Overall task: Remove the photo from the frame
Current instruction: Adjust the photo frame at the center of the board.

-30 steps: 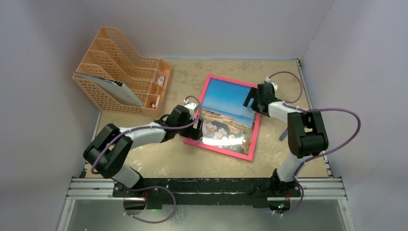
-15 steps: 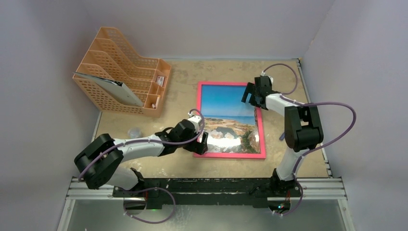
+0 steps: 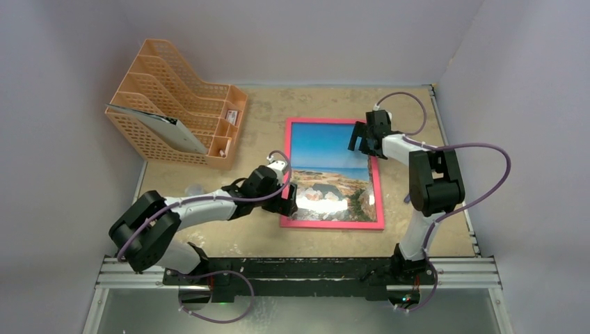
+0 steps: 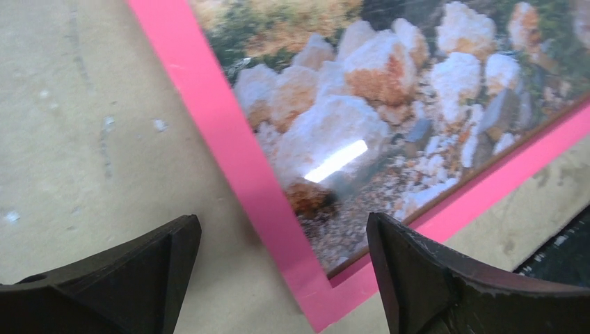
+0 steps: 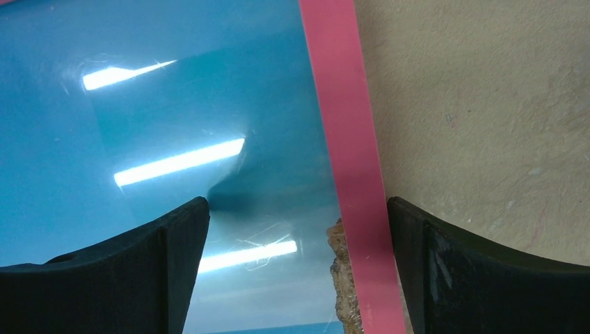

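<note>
**Photo in the frame, both grippers spread**

We see the frame (image 3: pixel 332 224) lying flat and face up on the table (image 3: pixel 313 104). The photo (image 3: pixel 327 149) sits inside it, with blue sky at the frame's far end and pale rocks at its near end. The left gripper (image 3: pixel 286 200) is spread wide over the frame's near left corner, grasping nothing. The right gripper (image 3: pixel 360 139) is likewise released, one finger over the photo and one outside the frame's right bar. Left of the frame stands an orange file rack (image 3: pixel 174 90). A pale tag on its front may be a label, too small to read.
</note>
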You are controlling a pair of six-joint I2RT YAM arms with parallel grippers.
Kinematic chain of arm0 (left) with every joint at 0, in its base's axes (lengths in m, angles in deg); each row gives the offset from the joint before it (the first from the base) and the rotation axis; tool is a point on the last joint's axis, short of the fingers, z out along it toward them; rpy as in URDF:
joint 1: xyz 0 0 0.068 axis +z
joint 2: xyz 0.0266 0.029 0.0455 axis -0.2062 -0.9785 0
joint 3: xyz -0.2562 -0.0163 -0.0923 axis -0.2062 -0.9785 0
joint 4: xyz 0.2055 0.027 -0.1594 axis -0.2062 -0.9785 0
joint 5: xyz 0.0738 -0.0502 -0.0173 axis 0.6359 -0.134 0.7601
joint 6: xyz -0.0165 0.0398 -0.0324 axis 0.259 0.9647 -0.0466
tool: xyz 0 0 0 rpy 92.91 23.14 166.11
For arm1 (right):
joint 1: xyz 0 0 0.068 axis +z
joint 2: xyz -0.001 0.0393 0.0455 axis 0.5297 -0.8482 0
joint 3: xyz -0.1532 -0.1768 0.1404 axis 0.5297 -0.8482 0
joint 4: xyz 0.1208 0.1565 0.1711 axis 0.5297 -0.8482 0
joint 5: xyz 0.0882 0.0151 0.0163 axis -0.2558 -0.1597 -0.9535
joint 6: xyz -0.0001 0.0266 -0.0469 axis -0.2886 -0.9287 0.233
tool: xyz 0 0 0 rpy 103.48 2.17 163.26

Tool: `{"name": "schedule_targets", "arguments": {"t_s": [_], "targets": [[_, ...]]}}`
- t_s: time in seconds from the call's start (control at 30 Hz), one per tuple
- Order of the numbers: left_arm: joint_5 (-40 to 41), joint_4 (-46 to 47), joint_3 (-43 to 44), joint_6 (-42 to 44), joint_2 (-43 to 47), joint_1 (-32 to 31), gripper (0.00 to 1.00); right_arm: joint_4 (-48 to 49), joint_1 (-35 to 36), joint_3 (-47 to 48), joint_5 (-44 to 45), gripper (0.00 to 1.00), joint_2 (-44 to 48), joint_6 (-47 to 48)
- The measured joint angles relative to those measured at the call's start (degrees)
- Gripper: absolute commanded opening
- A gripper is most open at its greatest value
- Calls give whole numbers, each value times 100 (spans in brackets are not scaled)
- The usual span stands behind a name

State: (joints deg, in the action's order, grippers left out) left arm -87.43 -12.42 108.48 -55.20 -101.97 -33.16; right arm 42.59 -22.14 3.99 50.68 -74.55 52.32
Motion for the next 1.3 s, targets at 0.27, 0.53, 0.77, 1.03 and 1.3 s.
{"name": "schedule_targets", "arguments": {"t_s": [0.27,0.53,0.77,1.03,1.3], "targets": [[-1084,1266,-424,-264,-120,-127,88,70,-46,72,-435,99,-13,479],[-1043,1220,-662,-507,173,-389,89,118,-35,125,-520,99,-22,514],[-153,-28,-387,-345,487,-389,94,74,-37,122,-535,99,9,463],[796,-1051,-101,-118,1104,-382,99,-166,17,92,-20,99,787,245],[1506,-1458,531,61,1309,-315,99,702,17,-929,-734,99,2450,-195]]}}
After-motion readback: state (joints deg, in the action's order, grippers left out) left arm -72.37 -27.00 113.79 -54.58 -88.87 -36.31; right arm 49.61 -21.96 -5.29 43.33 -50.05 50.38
